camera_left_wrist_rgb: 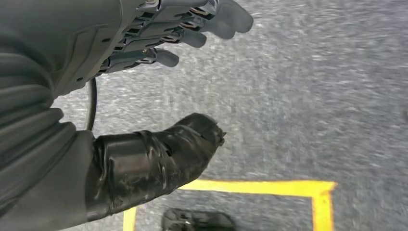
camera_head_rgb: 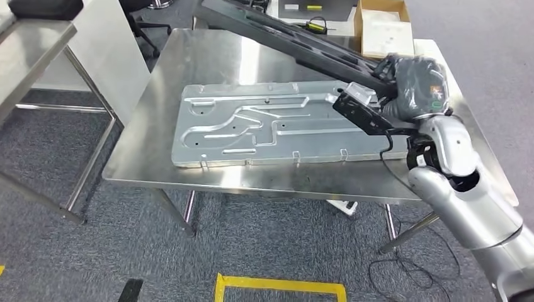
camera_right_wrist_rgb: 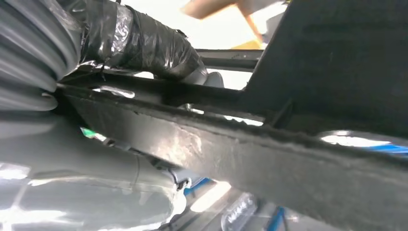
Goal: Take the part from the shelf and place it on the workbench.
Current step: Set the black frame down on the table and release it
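**Long black part in my right hand, above the workbench**

My right hand (camera_head_rgb: 412, 85), wrapped in dark grey cover, grips one end of the long black moulded plastic part (camera_head_rgb: 296, 38). The part runs from my hand up and away to the far left, slanting over the far edge of the shiny stainless-steel workbench (camera_head_rgb: 157, 151). Its near end lies in my palm at the bench's right side; the rest of it hangs raised above the bench top, tilted, not lying flat on it. In my right wrist view the black part (camera_right_wrist_rgb: 269, 163) crosses right beside my taped thumb (camera_right_wrist_rgb: 154, 43), which presses over its edge, so the hold is closed around the part.

Flat on the workbench, below and to the left of my right hand, lies a large pressed silver sheet-metal panel with raised channels (camera_head_rgb: 264, 123). The black part passes above the panel's far right corner. On the bench's far edge stands an open brown cardboard box (camera_head_rgb: 383, 25).

My left hand (camera_left_wrist_rgb: 144, 96) hangs over grey carpet (camera_left_wrist_rgb: 312, 96), holding nothing, fingers (camera_left_wrist_rgb: 192, 38) stretched and well apart from the taped thumb. Yellow floor tape (camera_left_wrist_rgb: 269, 186) runs beneath it.
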`<state>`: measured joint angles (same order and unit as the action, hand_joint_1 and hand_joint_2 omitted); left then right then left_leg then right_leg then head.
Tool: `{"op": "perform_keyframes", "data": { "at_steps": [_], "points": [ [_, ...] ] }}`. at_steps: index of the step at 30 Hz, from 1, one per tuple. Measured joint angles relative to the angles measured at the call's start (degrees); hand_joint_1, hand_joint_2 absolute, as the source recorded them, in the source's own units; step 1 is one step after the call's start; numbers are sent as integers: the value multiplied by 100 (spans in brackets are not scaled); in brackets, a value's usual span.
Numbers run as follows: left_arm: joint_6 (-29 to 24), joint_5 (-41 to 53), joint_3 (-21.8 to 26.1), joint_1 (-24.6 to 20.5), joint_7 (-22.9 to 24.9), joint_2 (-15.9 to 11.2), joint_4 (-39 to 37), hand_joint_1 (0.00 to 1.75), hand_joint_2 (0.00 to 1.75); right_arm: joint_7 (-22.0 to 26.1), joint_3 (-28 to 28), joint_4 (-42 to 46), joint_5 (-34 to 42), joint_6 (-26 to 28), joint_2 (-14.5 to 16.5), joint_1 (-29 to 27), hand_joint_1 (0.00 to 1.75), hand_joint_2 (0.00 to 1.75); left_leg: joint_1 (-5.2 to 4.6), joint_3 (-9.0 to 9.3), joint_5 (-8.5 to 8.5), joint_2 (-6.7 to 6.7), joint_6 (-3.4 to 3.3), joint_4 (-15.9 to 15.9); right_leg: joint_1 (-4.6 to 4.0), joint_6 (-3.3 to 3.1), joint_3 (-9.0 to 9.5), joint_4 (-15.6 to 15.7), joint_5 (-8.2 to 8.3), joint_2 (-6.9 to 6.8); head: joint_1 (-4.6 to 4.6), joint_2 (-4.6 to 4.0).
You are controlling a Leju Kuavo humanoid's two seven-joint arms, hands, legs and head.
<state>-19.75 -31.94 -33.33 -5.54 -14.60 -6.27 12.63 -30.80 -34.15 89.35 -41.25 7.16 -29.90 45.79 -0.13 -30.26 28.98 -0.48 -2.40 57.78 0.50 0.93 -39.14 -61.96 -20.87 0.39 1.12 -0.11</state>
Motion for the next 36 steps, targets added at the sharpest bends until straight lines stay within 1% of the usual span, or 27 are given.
{"op": "perform_keyframes", "data": {
  "at_steps": [2, 4, 6, 7, 8, 9, 10, 11, 12, 13, 14, 16, 18, 19, 20, 22, 23, 24, 25, 26, 27, 28, 29, 30, 33, 34, 36],
  "points": [
    [0, -25, -1, -13, -148, 18, 0, 0, 175, -112, 24, 83, 5, -175, -93, 129, 175, 175, -7, -4, 87, 12, 85, 17, -19, -73, 115, 188, -112, 6, 5, 1],
    [-1, -52, -3, -32, -278, 40, 0, 0, 175, -243, 69, 184, 21, -370, -216, 257, 175, 175, 4, -156, 279, 23, 187, 314, 0, -154, 228, 336, -225, 14, 19, 1],
    [-1, -58, -3, -33, -294, 45, 0, 0, 175, -279, 98, 202, 29, -392, -270, 264, 175, 175, 21, -587, 537, 23, 235, 1062, 21, -188, 315, 377, -276, 10, 34, 1],
    [-1, -58, -3, -28, -295, 46, 0, 0, 175, -281, 103, 202, 30, -390, -285, 249, 175, 175, 28, -838, 602, 23, 246, 1429, 25, -192, 356, 377, -310, 13, 35, 1],
    [-1, -59, -3, -21, -295, 48, 0, 0, 175, -282, 103, 201, 31, -387, -296, 224, 175, 175, 32, -1030, 565, 23, 255, 1648, 31, -186, 407, 374, -351, 21, 36, 1],
    [-1, -58, -2, -16, -295, 51, 0, 0, 175, -281, 103, 200, 27, -385, -306, 197, 175, 175, 36, -1121, 395, 24, 264, 1642, 41, -175, 470, 368, -400, 29, 35, 1],
    [-1, -56, -2, -15, -295, 54, 0, 0, 175, -278, 103, 198, 18, -385, -319, 176, 175, 175, 44, -1104, 110, 24, 277, 1408, 52, -158, 544, 358, -457, 36, 36, 1],
    [-1, -55, -3, -17, -295, 57, 0, 0, 175, -274, 105, 193, 4, -385, -340, 165, 175, 175, 57, -1018, -217, 25, 289, 1024, 62, -133, 619, 349, -520, 39, 36, 1],
    [0, -53, -3, -20, -294, 61, 0, 0, 175, -272, 108, 186, -14, -385, -365, 164, 175, 175, 56, -907, -458, 22, 298, 680, 62, -101, 675, 339, -578, 42, 39, 1],
    [1, -52, -4, -27, -293, 63, 0, 0, 175, -269, 112, 176, -29, -381, -393, 170, 175, 175, 53, -788, -570, 18, 286, 378, 58, -69, 706, 329, -622, 48, 47, 1],
    [2, -52, -5, -37, -290, 66, 0, 0, 175, -270, 120, 163, -41, -373, -427, 173, 175, 175, 46, -718, -573, 14, 256, 216, 50, -39, 712, 327, -646, 54, 49, 1],
    [14, -55, -6, -55, -282, 69, 0, 0, 175, -272, 134, 132, -47, -352, -494, 159, 175, 175, 29, -645, -458, 11, 166, 109, 45, 15, 706, 342, -669, 61, 56, 2],
    [25, -60, -7, -52, -276, 70, 1, 0, 175, -269, 157, 99, -24, -340, -573, 109, 175, 175, 36, -590, -425, 9, 77, 67, 58, 66, 680, 252, -744, 40, 41, 2],
    [26, -62, -7, -49, -276, 70, 2, 0, 175, -266, 175, 84, -5, -339, -607, 84, 175, 175, 41, -549, -407, 9, 32, 45, 61, 84, 589, 57, -833, 28, 30, 2],
    [26, -66, -7, -48, -277, 70, 2, 0, 175, -263, 195, 69, 14, -341, -635, 57, 175, 175, 40, -509, -382, 9, -6, 34, 60, 94, 423, -255, -949, 17, 15, 2],
    [25, -81, -7, -48, -280, 69, 2, 0, 175, -261, 225, 35, 43, -380, -673, -14, 175, 175, 21, -442, -317, 9, -57, 37, 53, 98, -53, -1018, -1156, 13, 2, 2],
    [25, -92, -7, -42, -281, 69, 2, 0, 175, -262, 231, 14, 54, -432, -691, -68, 175, 175, 7, -399, -278, 7, -67, 40, 51, 93, -243, -1251, -1146, 12, 1, 2],
    [24, -102, -7, -35, -283, 69, 2, 0, 175, -263, 233, -15, 58, -504, -712, -127, 175, 175, -6, -344, -234, 3, -74, 43, 49, 78, -339, -1277, -1018, 12, 0, 2],
    [23, -109, -7, -29, -285, 69, 2, 0, 175, -261, 234, -49, 57, -584, -735, -181, 175, 175, -19, -281, -187, -3, -76, 47, 41, 51, -323, -1078, -784, 12, -2, 2],
    [25, -113, -7, -25, -288, 69, 2, 0, 175, -252, 234, -89, 45, -655, -759, -228, 175, 175, -31, -215, -137, -9, -73, 50, 25, 10, -220, -708, -492, 11, -2, 2],
    [29, -114, -7, -24, -291, 73, 2, 0, 175, -236, 234, -138, 27, -707, -782, -270, 175, 175, -46, -163, -91, -12, -65, 49, -1, -36, -89, -356, -284, 6, 3, 1],
    [34, -115, -7, -26, -293, 77, 2, 0, 175, -213, 234, -187, 3, -739, -801, -308, 175, 175, -56, -134, -52, -17, -46, 54, -27, -77, 42, -46, -166, 1, 6, 1],
    [40, -116, -7, -28, -294, 80, 2, 0, 175, -186, 234, -240, -30, -761, -814, -351, 175, 175, -58, -126, -26, -20, -25, 54, -49, -106, 125, 139, -145, -5, 11, 1],
    [45, -117, -7, -29, -294, 83, 2, 0, 175, -163, 234, -296, -64, -778, -825, -398, 175, 175, -57, -129, -9, -21, 0, 45, -67, -124, 167, 201, -198, -8, 10, 1],
    [46, -120, -7, -34, -294, 82, 2, 0, 175, -86, 234, -448, -182, -853, -859, -555, 175, 175, -52, -134, 70, -13, 85, 72, -30, -160, 253, 335, -249, -8, 0, 1],
    [45, -120, -7, -40, -295, 82, 2, 0, 175, -48, 233, -487, -231, -893, -865, -597, 175, 175, -51, -203, 148, -8, 117, 223, -6, -180, 298, 374, -261, -13, 5, 2],
    [41, -120, -7, -52, -299, 74, 2, 0, 175, 31, 232, -550, -331, -992, -864, -674, 175, 175, -30, -562, 384, 0, 169, 865, 12, -216, 378, 411, -305, -20, 16, 2]
  ]
}}
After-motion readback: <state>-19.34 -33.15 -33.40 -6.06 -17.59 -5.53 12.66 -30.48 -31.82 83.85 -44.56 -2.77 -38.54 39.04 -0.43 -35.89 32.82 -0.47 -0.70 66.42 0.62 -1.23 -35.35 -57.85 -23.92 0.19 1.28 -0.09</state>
